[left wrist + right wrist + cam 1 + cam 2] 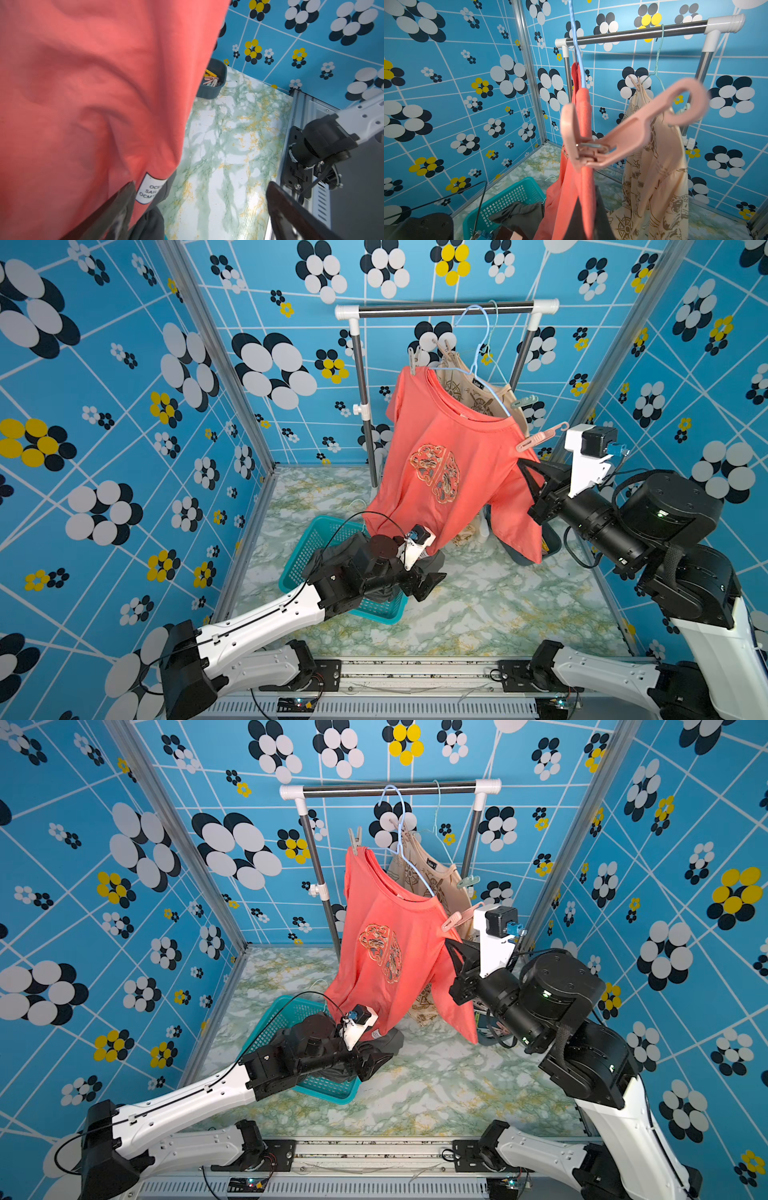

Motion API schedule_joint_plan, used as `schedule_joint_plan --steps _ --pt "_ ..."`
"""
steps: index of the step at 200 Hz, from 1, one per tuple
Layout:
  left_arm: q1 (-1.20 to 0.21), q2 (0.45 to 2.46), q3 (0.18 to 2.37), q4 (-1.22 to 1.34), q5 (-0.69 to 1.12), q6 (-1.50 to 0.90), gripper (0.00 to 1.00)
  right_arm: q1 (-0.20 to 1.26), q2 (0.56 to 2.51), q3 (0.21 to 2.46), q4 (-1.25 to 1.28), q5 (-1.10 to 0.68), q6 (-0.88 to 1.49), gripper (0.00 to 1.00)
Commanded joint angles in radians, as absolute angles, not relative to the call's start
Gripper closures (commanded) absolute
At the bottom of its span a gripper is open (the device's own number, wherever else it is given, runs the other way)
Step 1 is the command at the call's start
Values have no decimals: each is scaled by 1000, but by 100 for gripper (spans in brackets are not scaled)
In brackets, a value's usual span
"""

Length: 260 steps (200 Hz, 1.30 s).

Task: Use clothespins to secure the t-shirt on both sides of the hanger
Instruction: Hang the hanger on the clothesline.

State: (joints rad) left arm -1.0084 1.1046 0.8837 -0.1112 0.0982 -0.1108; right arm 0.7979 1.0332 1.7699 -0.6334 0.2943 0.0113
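Top views: t-shirt on hanger; pale pin set on far shoulder, pink pin on near one; both sides judged clipped.
Left wrist: left gripper spread, empty, beside hem.
Right wrist: pink pin clamped below hanger; right gripper pressed together at sleeve, pinch on fabric not discernible.

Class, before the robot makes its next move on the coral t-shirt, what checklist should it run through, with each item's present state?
1. Pink clothespin clamped on coral t-shirt, near shoulder: ok.
2. Pale clothespin on far shoulder: ok.
3. Blue hanger hooked on rail: no.
4. Right pincer shut, off the pink clothespin: ok.
5. Right pincer free of fabric: cannot tell.
6. Left pincer open, empty: ok.
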Motion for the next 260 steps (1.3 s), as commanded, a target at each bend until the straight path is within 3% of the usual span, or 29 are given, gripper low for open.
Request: schedule_joint_plan --steps 1,44,121,144,169,179,196,260 --pt "-1041 1098 855 -183 103 -108 1 793 1013 1786 -546 321 2 100" --pt "-1009 1150 836 -115 -10 -130 1 792 1004 1781 -549 306 13 100" --pt "-840 1416 1063 -12 45 -171 2 793 966 1755 -559 301 34 100" --pt "-796 1500 1156 -12 37 -180 24 792 959 1757 -559 279 52 100" --pt "-759 1591 1260 -5 22 -197 71 793 958 1771 -568 228 82 100" --pt "-751 1627 1316 -12 7 -194 84 793 961 1777 -572 206 95 100" --pt "-740 1683 1430 -40 -6 -182 91 793 965 1789 -584 173 114 100" --pt "-684 1794 1691 -112 -50 -180 98 793 948 1789 -583 153 143 100"
